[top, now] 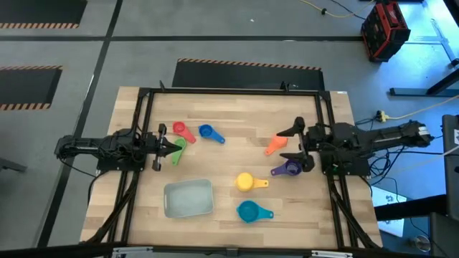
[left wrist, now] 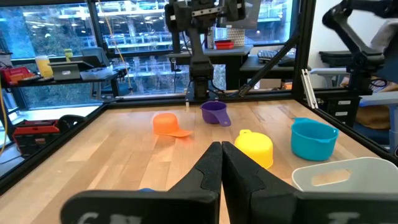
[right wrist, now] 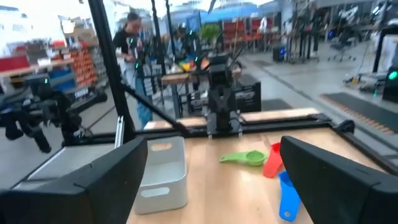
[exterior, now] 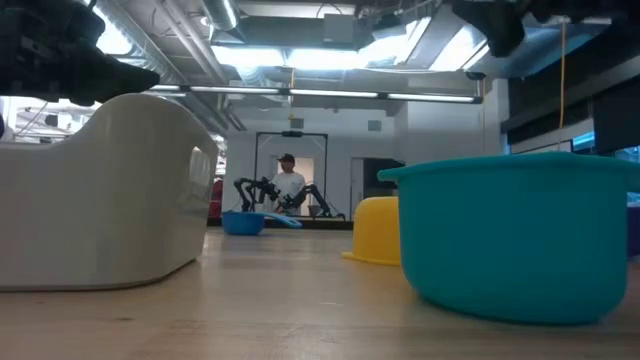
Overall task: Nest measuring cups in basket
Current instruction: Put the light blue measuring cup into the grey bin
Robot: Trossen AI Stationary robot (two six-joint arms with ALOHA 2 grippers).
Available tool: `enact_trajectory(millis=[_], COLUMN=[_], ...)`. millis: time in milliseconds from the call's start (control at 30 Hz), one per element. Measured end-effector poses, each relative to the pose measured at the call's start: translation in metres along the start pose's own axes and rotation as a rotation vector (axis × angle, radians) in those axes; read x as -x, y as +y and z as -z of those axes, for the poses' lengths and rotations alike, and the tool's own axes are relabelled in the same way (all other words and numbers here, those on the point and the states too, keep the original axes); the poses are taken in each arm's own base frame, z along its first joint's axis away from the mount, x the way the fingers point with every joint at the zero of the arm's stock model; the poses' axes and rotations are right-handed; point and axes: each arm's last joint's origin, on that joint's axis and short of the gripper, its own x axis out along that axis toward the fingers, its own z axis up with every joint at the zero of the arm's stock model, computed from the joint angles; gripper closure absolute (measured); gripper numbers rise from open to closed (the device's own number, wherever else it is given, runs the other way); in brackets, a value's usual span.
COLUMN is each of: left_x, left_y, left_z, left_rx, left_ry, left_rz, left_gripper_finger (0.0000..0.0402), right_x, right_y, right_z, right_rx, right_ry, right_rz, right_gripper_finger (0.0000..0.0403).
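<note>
Several measuring cups lie loose on the wooden table: red (top: 183, 131), blue (top: 208, 132) and green (top: 178, 149) at the left, orange (top: 275, 145) and purple (top: 287, 169) at the right, yellow (top: 247, 182) and teal (top: 249, 211) nearer the front. The pale basket (top: 188, 198) stands at the front, left of the teal cup. My left gripper (top: 168, 145) is shut at the table's left, its tips beside the green cup. My right gripper (top: 295, 146) is open above the table, over the gap between the orange and purple cups, with nothing between its fingers (right wrist: 214, 180).
A black frame (top: 229, 92) runs around the table top. In the low view the basket (exterior: 110, 190) and the teal cup (exterior: 510, 235) stand close to the camera at the front edge. A person stands in the room beyond the table (right wrist: 134, 37).
</note>
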Motion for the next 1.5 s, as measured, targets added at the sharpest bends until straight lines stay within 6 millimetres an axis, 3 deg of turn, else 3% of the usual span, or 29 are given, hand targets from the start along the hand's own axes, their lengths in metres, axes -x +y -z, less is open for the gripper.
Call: enact_trajectory(millis=[233,667,967,1267,1500], left_x=[0.0,0.0,0.0,0.0,0.0], left_y=[0.0,0.0,0.0,0.0,0.0], left_z=[0.0,0.0,0.0,0.0,0.0], left_rx=[0.0,0.0,0.0,0.0,0.0], left_ry=[0.0,0.0,0.0,0.0,0.0], left_rz=[0.0,0.0,0.0,-0.002,-0.003], left_gripper_finger=[0.0401,0.0401,0.0401,0.0401,0.0401], right_x=[-0.041,-0.108,-0.141,-0.153,-0.161], right_y=[0.013,0.049,0.087,0.113,0.122], right_z=[-0.011,-0.011,0.009,0.047,0.076], right_rx=[-0.007,-0.253,-0.394,-0.387,-0.361], right_ry=[0.159,0.611,0.854,0.975,1.043], right_rz=[-0.022,0.123,0.088,0.083,0.106], right_gripper_finger=[0.0031,0.0037,0.0072,0.0081,0.0081])
